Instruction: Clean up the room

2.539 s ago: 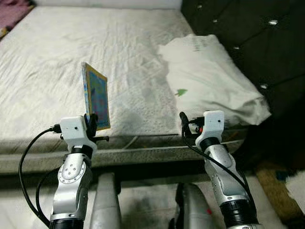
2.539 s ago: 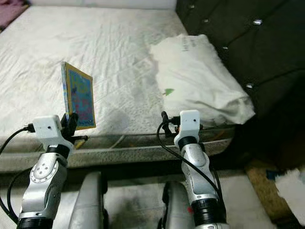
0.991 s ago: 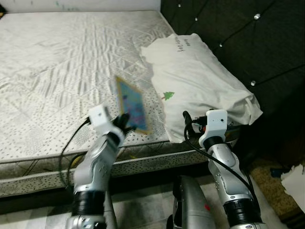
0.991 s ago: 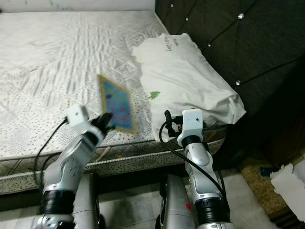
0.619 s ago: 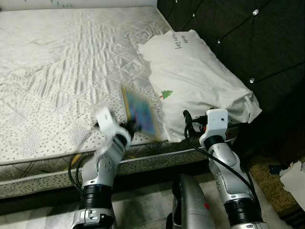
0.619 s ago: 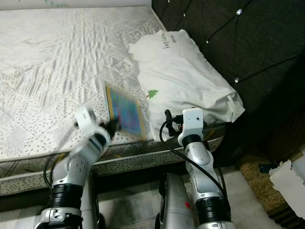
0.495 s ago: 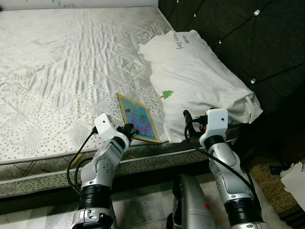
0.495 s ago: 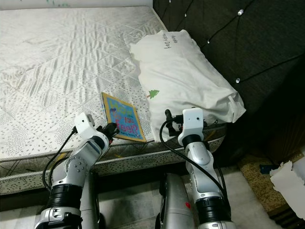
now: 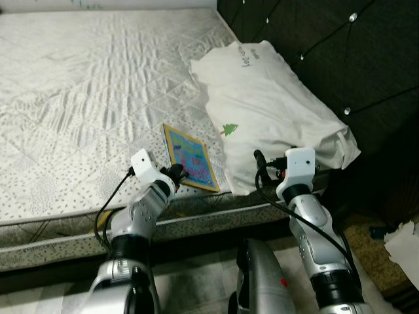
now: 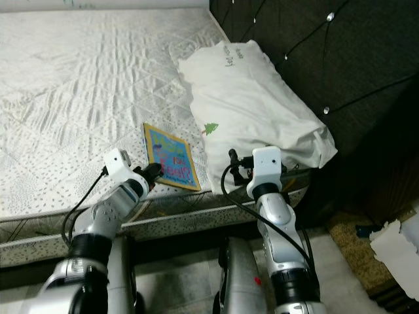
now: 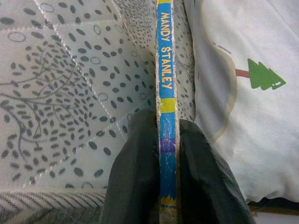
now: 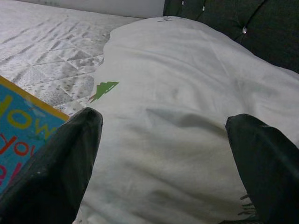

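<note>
You have the left pincer (image 9: 175,174) clamped on the lower edge of a picture book (image 9: 190,166), its two black fingers (image 11: 138,172) pressed to either side of the spine (the wrist camera reads "MANDY STANLEY" along it). The book is held tilted up on edge over the bed (image 9: 85,91), cover to your right, at the near edge of the mattress and just beside the white pillow (image 9: 275,111) with a small green tree printed on it. The pillow sits against the dark tufted headboard (image 9: 340,59).

Your right pincer (image 10: 230,163) hovers at the mattress edge in front of the pillow, its fingers spread wide with nothing between them; the right wrist camera looks straight onto the pillow with a corner of the book's cover to one side.

As a judgement of progress: the book is still held up on edge, not yet laid down, so this one placement is unfinished, with the release and the arm's retreat yet to come. Whether the bed is the book's final home cannot be read from here. Beyond that, at least one loose item seems left, a crumpled white paper (image 9: 402,239) on the floor past the bed's corner on your right (small, partly cut off by the frame).
</note>
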Robot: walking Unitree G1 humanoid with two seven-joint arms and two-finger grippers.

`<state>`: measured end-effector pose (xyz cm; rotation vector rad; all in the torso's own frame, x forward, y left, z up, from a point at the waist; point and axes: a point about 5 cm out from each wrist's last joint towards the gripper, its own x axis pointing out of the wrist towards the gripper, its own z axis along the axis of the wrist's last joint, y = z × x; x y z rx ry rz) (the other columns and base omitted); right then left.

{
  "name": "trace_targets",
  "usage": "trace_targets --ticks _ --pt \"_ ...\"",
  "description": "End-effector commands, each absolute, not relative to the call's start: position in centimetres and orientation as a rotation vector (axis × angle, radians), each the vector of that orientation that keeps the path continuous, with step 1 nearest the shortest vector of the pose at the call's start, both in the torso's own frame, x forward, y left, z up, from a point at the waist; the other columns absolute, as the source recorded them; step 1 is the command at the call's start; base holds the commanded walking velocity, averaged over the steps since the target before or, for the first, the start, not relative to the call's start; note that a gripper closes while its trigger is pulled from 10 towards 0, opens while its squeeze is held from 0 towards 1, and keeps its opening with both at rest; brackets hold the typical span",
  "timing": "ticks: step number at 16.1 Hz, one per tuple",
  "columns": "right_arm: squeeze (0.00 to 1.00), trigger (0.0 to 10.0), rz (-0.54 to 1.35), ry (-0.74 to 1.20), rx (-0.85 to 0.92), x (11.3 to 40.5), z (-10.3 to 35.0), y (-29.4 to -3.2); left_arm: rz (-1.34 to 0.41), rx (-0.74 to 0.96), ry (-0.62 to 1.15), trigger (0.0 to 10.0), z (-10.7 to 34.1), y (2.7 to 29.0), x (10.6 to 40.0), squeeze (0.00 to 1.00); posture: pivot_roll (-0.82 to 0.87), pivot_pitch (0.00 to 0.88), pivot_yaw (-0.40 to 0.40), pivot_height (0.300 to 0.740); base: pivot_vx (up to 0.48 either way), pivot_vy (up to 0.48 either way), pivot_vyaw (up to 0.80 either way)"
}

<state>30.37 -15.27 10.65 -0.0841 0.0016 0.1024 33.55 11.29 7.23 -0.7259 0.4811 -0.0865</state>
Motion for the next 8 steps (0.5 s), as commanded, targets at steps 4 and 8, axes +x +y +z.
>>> trace_targets --ticks 4,8 --pt "0.00 10.0 0.091 0.002 -0.099 30.45 10.75 -15.78 -0.159 -0.716 0.497 10.0 7.67 10.91 34.72 0.00 -0.01 0.049 -0.066 0.539 0.000 0.000 0.00" --pt "0.00 10.0 0.094 -0.002 -0.100 30.63 10.92 -15.51 -0.222 -0.756 0.564 10.0 6.75 10.55 34.69 0.00 -0.02 0.050 -0.071 0.539 0.000 0.000 0.00"
